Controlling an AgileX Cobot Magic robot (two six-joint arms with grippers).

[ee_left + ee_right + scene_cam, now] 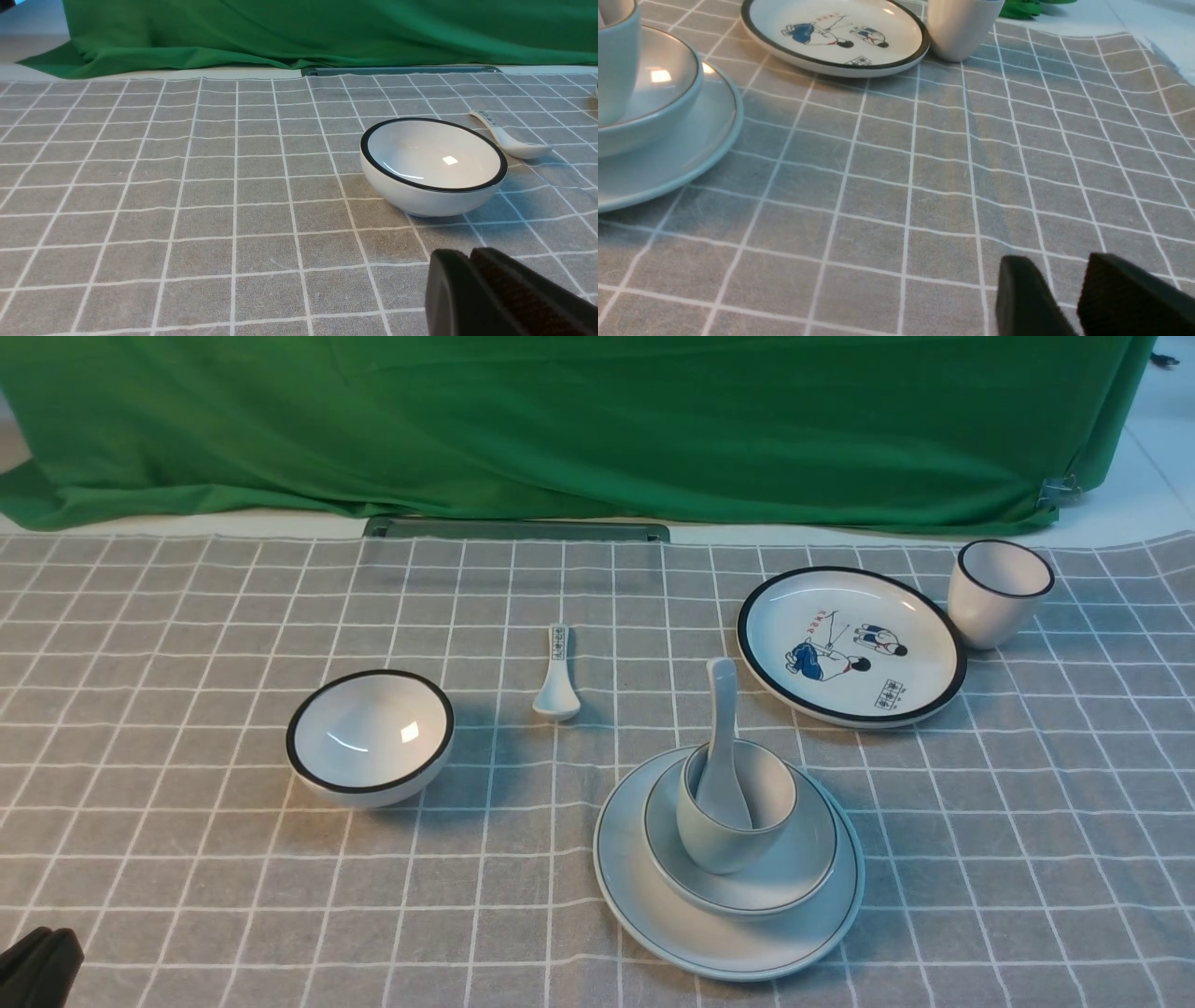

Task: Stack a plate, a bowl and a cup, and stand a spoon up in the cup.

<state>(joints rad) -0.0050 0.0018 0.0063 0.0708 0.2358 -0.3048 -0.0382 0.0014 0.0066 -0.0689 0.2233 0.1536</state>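
The plain white plate lies front center-right on the grey checked cloth. The shallow bowl sits on it, the small cup stands in the bowl, and the all-white spoon leans in the cup with its handle up. Plate, bowl and cup also show in the right wrist view. My left gripper is shut and empty, low at the front left corner. My right gripper is open and empty over bare cloth to the right of the stack; it is out of the front view.
A black-rimmed bowl sits left of center, also in the left wrist view. A marked spoon lies behind it. A cartoon plate and a bold-rimmed cup stand at the back right. A green cloth hangs behind.
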